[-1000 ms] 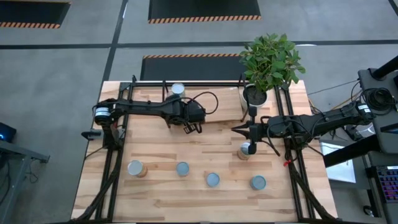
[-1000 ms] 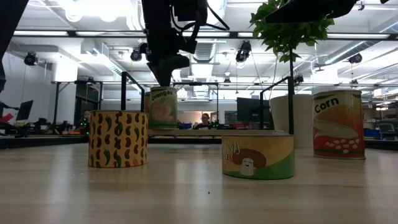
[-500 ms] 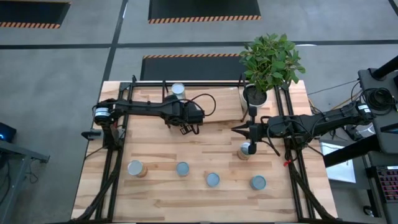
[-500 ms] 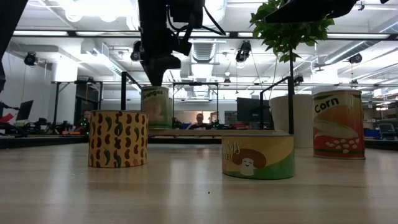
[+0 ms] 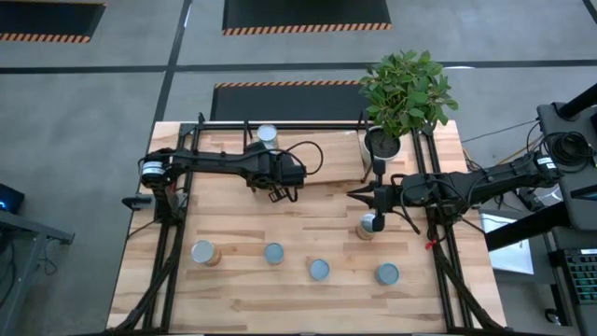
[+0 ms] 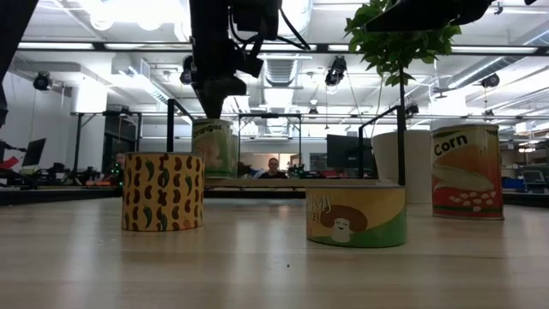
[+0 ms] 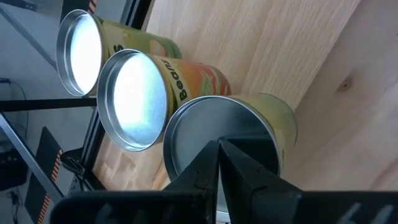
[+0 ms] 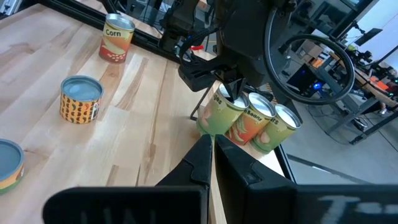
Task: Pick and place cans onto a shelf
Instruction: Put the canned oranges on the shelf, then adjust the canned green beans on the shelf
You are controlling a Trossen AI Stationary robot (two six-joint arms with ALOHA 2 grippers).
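Three cans stand in a row on the shelf (image 6: 283,183) at the table's far side. The nearest is a green oranges can (image 6: 214,148), then a beans can (image 7: 134,99) and a third can (image 7: 81,53). My left gripper (image 7: 219,148) is shut, its tips on top of the oranges can. My right gripper (image 5: 355,193) hangs shut over the table's middle right and touches nothing. Several more cans (image 5: 273,253) stand on the table's near half. My left gripper sets its shut fingertips (image 8: 231,92) on the oranges can's silvery lid (image 7: 193,134), about its middle. The fingers slant down onto it from above. The can stands upright on the shelf board, next to the beans can.
A white pot with a green plant (image 5: 382,142) stands at the far right, by the shelf's end. A corn can (image 5: 370,224) sits just below my right gripper. Black frame bars (image 5: 168,252) run along the table's left and right sides. Bare wood lies between the shelf and the near cans.
My left gripper has tipped, and its shut tips have swung a little toward the table's left edge. The oranges can under them has slid the same way along the shelf and turned about slightly. My right gripper has kept still.
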